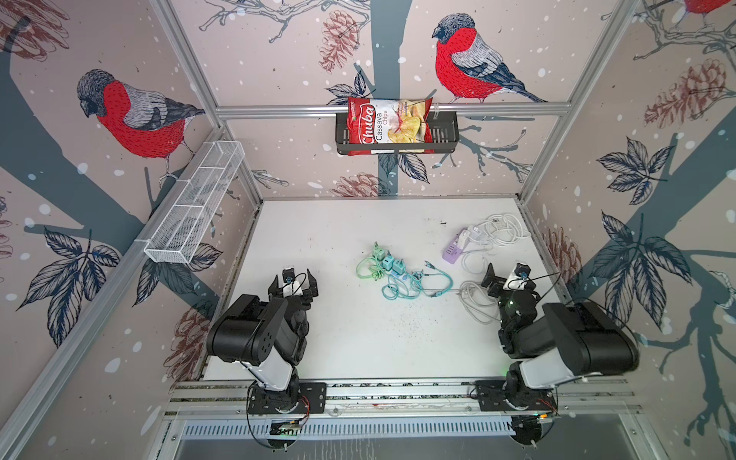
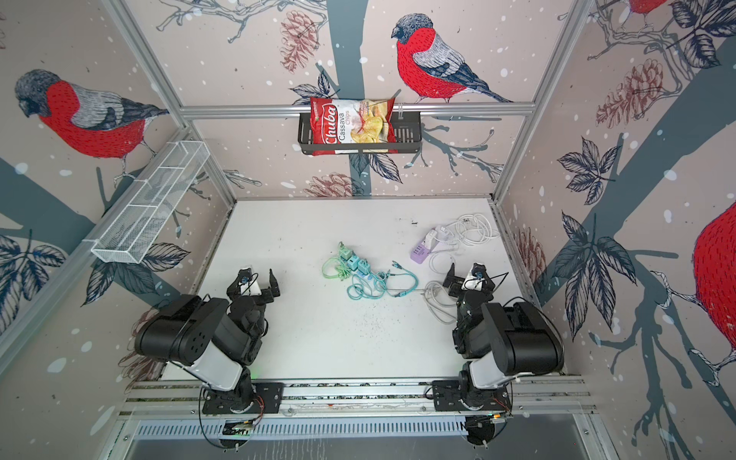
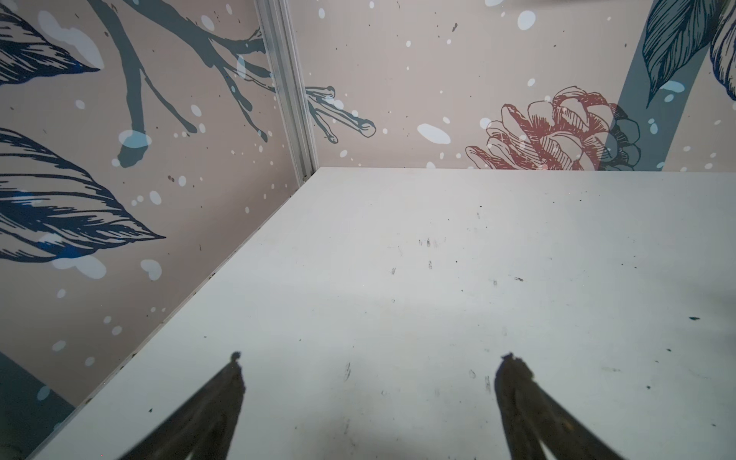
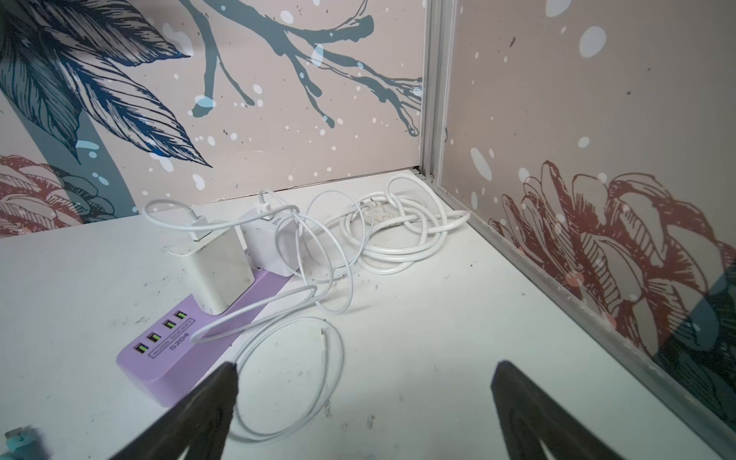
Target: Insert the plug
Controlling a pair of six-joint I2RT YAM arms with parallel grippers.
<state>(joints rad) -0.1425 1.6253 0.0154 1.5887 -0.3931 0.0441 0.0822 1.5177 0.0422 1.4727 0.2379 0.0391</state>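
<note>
My right gripper (image 4: 364, 364), jaws spread wide and holding nothing, hangs low over the table (image 4: 458, 338) near the right wall, facing the purple power strip (image 4: 187, 358). My left gripper (image 3: 373, 355), equally spread and empty, hangs over bare table well apart from any cable.

A grey-white charger (image 4: 217, 271) and a white adapter (image 4: 267, 243) stand on the strip side by side. The four USB ports (image 4: 161, 332) at its near end are free. The thin white cable (image 4: 341, 358) loops down from the chargers, and its plug (image 4: 323, 338) lies flat on the table just beside the strip, ahead of my open jaws. It is too small to tell its type. I take this as the plug to insert, though a teal strip (image 1: 388, 265) with its own loose cable ends lies near the table's middle. The thick white cord (image 4: 398, 239) is coiled in the far corner.

Step in hand, as I judge it: the approach to the grasp. I should descend over the plug's rigid body, not the soft cable behind it, and close across its narrow sides so that the tip projects forward. One loop crosses the strip and may drag, so I should lift clear before aiming. The strip looks light enough to slide under the push, so my left gripper could brace it.
</note>
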